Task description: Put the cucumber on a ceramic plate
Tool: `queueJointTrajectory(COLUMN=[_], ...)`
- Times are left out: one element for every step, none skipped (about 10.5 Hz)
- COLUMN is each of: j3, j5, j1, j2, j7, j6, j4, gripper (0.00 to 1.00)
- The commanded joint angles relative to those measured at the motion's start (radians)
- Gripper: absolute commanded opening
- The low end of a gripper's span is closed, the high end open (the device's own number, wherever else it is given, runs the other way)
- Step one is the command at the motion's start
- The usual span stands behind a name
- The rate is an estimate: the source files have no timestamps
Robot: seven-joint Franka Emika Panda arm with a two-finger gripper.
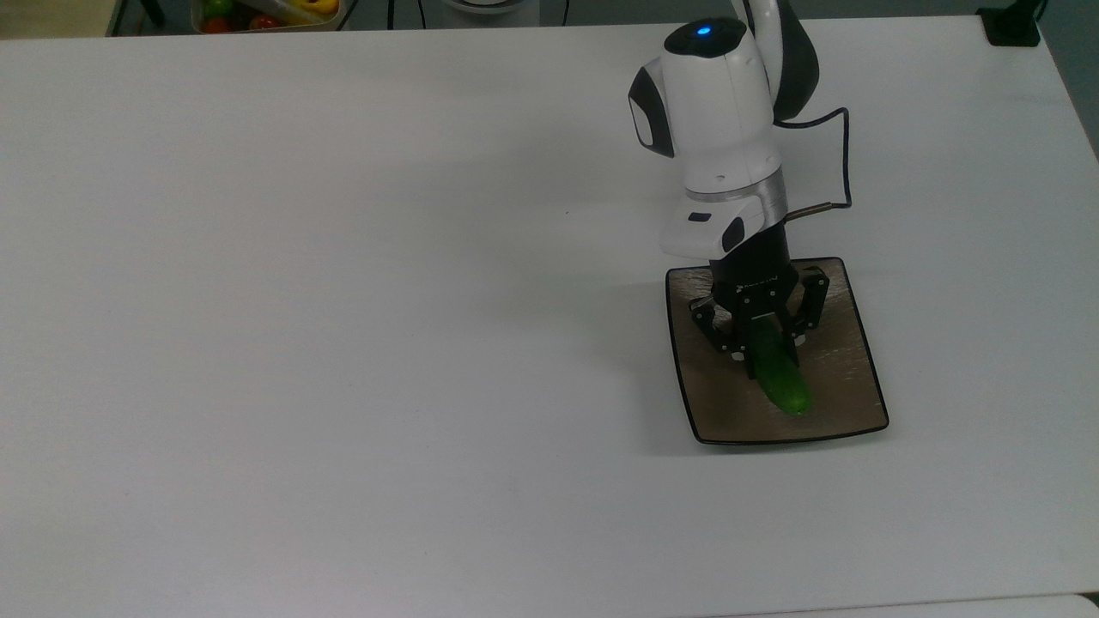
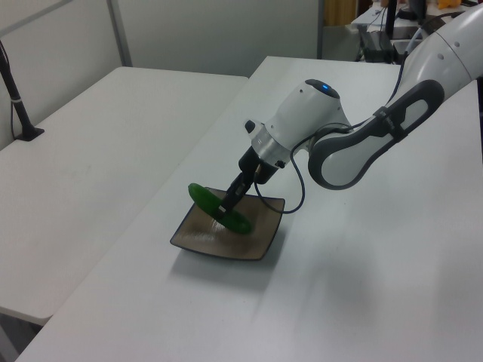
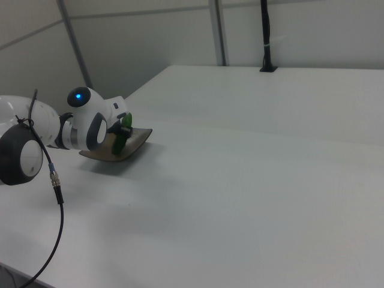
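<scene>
The dark-green cucumber [image 1: 786, 390] hangs low over the square tan-brown ceramic plate [image 1: 837, 343], held near its middle and sloping towards the plate's near edge in the top view. My gripper [image 1: 767, 350] is shut on it, pointing down over the plate's middle. In the left view the cucumber [image 2: 240, 221] lies across the plate [image 2: 200, 240] with the gripper [image 2: 226, 207] clamped at its middle. I cannot tell whether it touches the plate. In the right view the cucumber [image 3: 119, 140] sits just above the plate [image 3: 137, 143], beside the arm's wrist.
The plate rests on a wide white table [image 1: 343, 300]. A container of vegetables [image 1: 266, 12] stands past the far edge in the top view, and a black clamp [image 1: 1011, 24] at the far right corner. A thin cable [image 1: 828, 204] trails from the wrist. A second table [image 2: 90, 151] adjoins in the left view.
</scene>
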Motion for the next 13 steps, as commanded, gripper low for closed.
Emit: queueJointTrajectory(j3=[-0.004,-0.004,-0.004,-0.004,-0.004,-0.004,-0.004,-0.004,-0.004,-0.007,-0.012,-0.015,-0.015], j5=[-0.018,-0.021,-0.033,-0.033,-0.031,-0.031,-0.031,-0.033,-0.033,-0.033,-0.033,-0.031,-0.031], j1=[0.001,0.000,-0.011,-0.016,-0.025,-0.039,-0.052,-0.077,-0.094,-0.108,-0.121,-0.138,-0.158], j2=[0.002,-0.002,-0.013,-0.054,-0.118,-0.187,-0.252,-0.313,-0.379,-0.439,-0.505,-0.569,-0.629], j7=[0.028,0.027,0.027,0.027,0.025,0.025,0.025,0.022,0.021,0.022,0.025,0.025,0.027], j6=[0.012,0.011,0.009,-0.002,-0.008,-0.055,-0.189,-0.356,-0.503,-0.643,-0.780,-0.908,-1.018], j4=[0.020,0.016,0.013,-0.009,-0.059,-0.105,-0.110,-0.100,-0.099,-0.099,-0.098,-0.096,-0.096], gripper=[0.88,1.00,1.00,1.00,1.00,1.00,1.00,1.00,1.00,1.00,1.00,1.00,1.00])
